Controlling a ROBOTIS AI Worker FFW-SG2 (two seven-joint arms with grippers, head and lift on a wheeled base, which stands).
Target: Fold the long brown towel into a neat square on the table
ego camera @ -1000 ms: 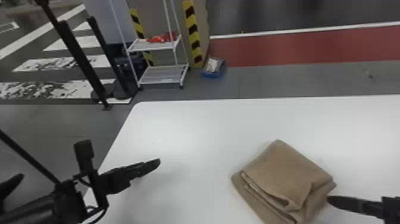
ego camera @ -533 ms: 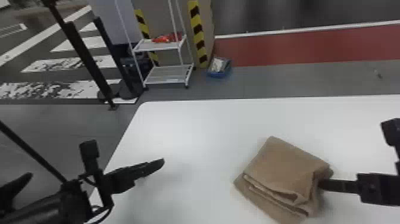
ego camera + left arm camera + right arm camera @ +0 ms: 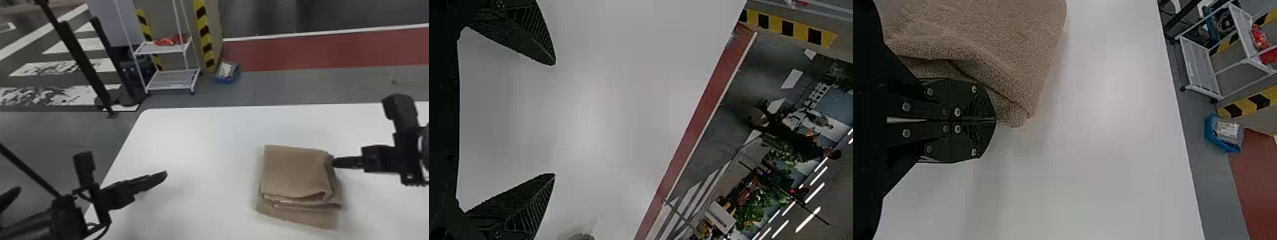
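The folded brown terry-cloth towel [image 3: 295, 172] has turned on the white worktop [image 3: 204, 137]: its far corner pointed at the far edge a second ago, and now its far side runs roughly along that edge. The black two-fingered right gripper [image 3: 995, 120] has travelled towards the far edge along the towel's right side, fingers pressed flat together with no cloth seen between them, so this looks like a push that swings the bundle round rather than a grip. The towel lies well in from the worktop's far left corner.

For the task, the folding seems largely done and squaring up is in hand. The under layers still jut past the top one on the near side, and the near right corner is puckered; tucking those in is probably what remains. Pushing further could over-turn the stack or drag its layers apart. The matching left gripper [image 3: 554, 120], fingers spread and empty, waits over the worktop's left part.
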